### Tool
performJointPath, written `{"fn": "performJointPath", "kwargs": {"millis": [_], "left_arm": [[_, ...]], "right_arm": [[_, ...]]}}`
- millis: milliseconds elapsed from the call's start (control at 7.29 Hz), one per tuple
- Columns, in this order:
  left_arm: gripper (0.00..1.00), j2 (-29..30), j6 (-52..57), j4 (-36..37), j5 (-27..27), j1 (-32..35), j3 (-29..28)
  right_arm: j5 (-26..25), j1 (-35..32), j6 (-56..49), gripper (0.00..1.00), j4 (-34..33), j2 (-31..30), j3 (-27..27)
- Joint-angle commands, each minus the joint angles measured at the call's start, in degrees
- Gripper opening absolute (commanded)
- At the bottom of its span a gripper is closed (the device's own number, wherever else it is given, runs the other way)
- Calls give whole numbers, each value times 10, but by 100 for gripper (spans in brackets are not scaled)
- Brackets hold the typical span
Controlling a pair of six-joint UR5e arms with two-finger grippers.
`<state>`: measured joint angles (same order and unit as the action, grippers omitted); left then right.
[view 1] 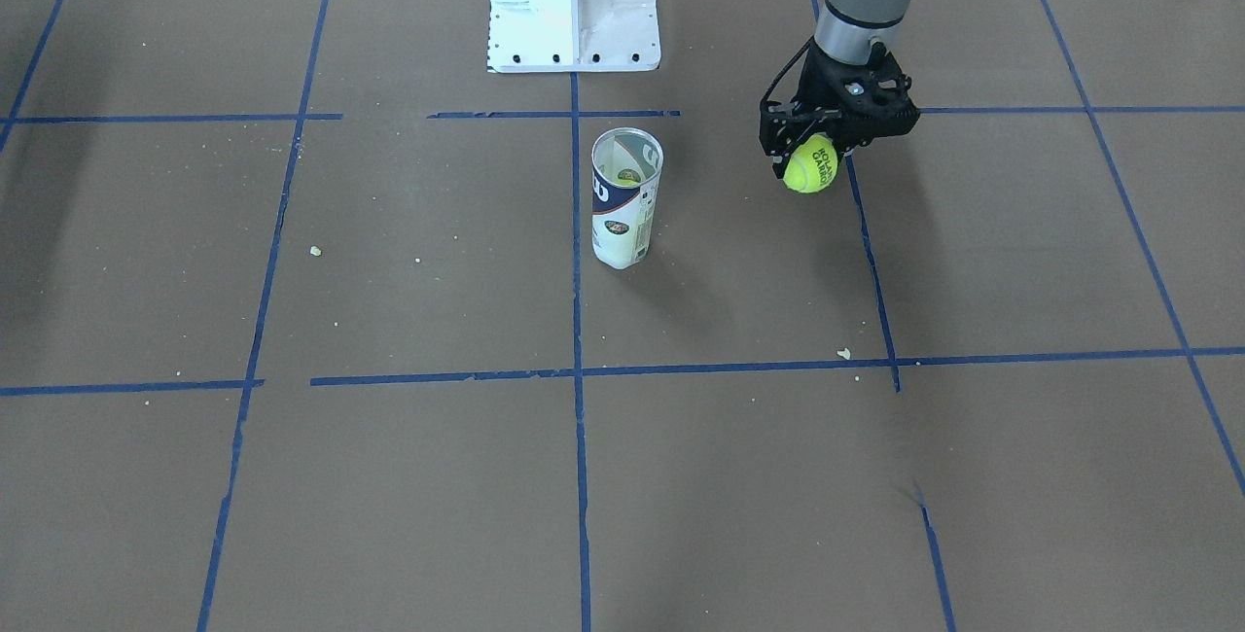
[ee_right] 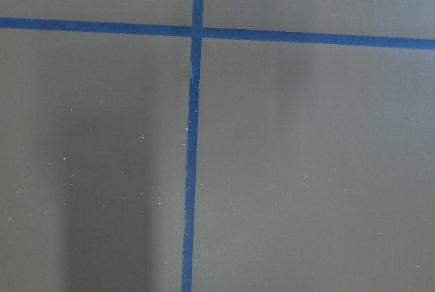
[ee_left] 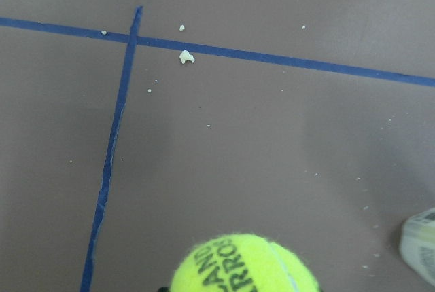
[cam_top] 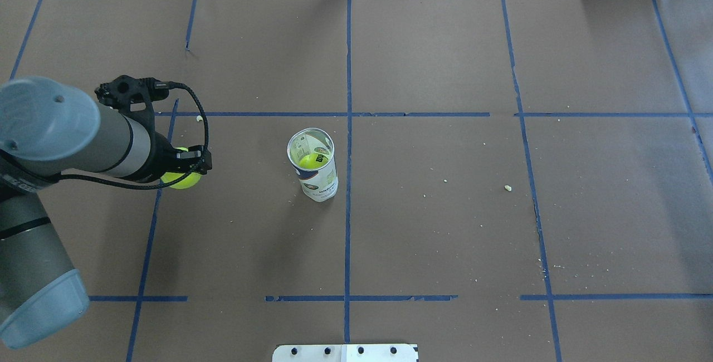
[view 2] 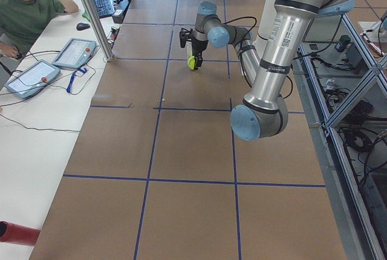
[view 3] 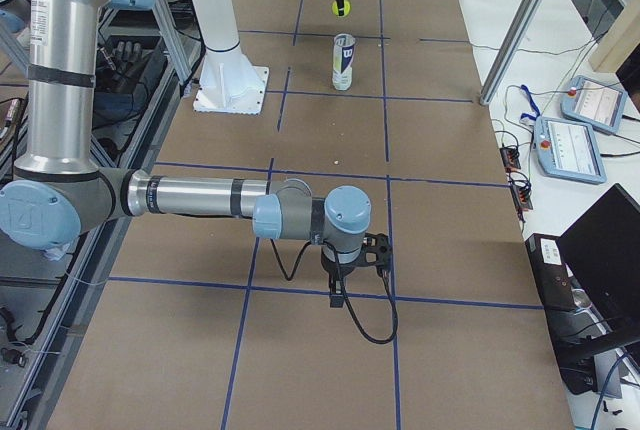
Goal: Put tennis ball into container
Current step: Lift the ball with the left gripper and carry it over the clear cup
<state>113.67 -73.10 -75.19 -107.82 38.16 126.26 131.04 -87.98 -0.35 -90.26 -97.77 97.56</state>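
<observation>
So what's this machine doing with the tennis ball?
The robot's left gripper is shut on a tennis ball and holds it up, off to one side of the container, an upright clear can with an open top. Another ball already lies inside it. The right arm is far down the table, away from both.

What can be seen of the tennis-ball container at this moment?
The container is a tall clear plastic can with a white and dark navy label, a small round logo and a silvery rim. Its top is open, no lid. It stands upright on the brown table, just beside the central blue tape line, in front of the robot's white base. A yellow-green ball with dark lettering sits inside. Only the table and that ball touch it.
</observation>
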Motion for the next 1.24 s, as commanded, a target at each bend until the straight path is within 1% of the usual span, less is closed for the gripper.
{"fn": "performJointPath", "kwargs": {"millis": [0,412,686,824,961,1098], "left_arm": [[0,114,-10,111,-44,4,-6],[0,233,-86,112,-49,-12,-120],[0,293,-104,109,-50,-33,-195],[0,299,-107,107,-50,-39,-210],[0,295,-107,107,-49,-41,-209],[3,294,-106,107,-49,-42,-210]], "right_arm": [[0,0,0,100,0,0,0],[0,0,0,100,0,-1,0],[0,0,0,100,0,-1,0],[0,0,0,100,0,-1,0],[0,0,0,100,0,0,0],[0,0,0,100,0,0,0]]}}
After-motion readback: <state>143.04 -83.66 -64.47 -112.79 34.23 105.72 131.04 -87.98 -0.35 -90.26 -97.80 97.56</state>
